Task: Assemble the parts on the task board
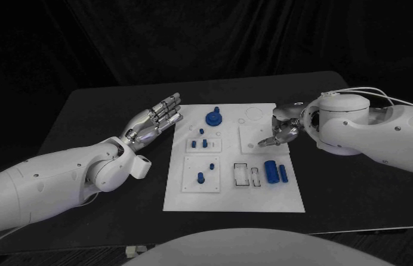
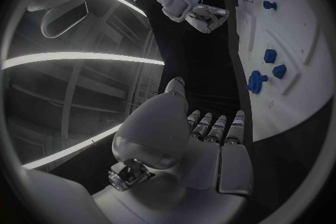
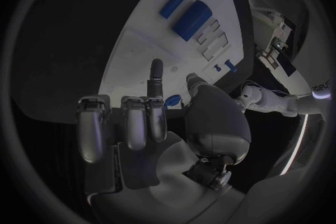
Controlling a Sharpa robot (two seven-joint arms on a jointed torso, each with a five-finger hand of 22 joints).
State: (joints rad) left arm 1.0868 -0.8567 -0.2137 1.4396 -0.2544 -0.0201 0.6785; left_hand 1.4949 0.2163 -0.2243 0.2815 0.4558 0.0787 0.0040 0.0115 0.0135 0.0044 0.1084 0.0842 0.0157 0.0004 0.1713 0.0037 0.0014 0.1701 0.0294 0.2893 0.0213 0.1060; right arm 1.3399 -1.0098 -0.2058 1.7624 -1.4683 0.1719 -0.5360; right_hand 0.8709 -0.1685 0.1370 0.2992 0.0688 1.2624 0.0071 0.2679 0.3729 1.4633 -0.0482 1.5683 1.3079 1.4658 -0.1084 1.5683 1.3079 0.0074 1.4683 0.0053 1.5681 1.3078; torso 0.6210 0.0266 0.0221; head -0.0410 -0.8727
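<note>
The white task board (image 1: 232, 200) lies mid-table. Standing in it are a blue round part with a peg (image 1: 213, 119), small blue pegs (image 1: 200, 144) and two blue cylinders (image 1: 276, 172). My left hand (image 1: 155, 121) hovers open beside the board's left edge, its fingers straight and nothing in it. My right hand (image 1: 284, 132) hovers over the board's far right square, most fingers curled, one finger pointing down at the plate. In the right wrist view a bit of blue (image 3: 173, 99) shows between the thumb and the curled fingers (image 3: 143, 123); whether it is held is unclear.
Black table (image 1: 95, 105) surrounds the board, with bare room to either side. Empty rectangular slots (image 1: 245, 175) sit left of the cylinders. A round recess (image 1: 255, 112) marks the board's far right corner.
</note>
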